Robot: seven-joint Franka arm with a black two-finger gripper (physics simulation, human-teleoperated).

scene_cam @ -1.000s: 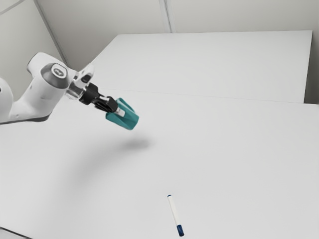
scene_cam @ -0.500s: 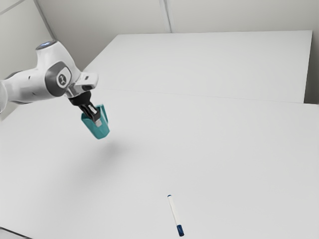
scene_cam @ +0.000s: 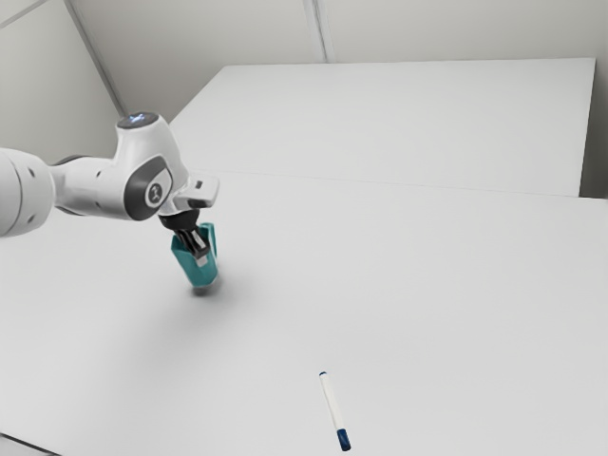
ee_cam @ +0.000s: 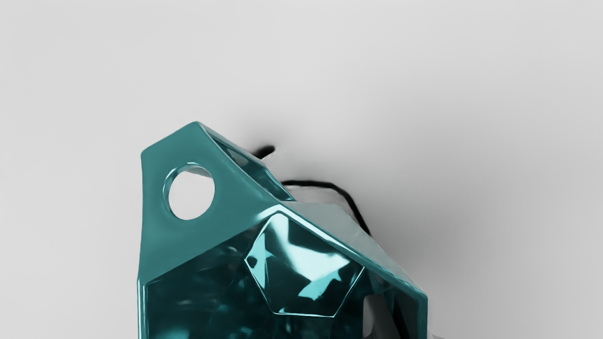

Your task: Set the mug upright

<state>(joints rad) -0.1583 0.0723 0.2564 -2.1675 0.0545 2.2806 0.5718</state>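
- The pale worktop stretches beneath everything.
- The white arm reaches in from the exterior view's left, bent downward at its end.
- The teal mug is mouth up but leaning a little, its base just over or on the worktop; which, I cannot tell. Its handle has a round hole.
- The black hand grips the mug's wall, one finger inside.
- The white marker with blue ends lies well apart from the mug.
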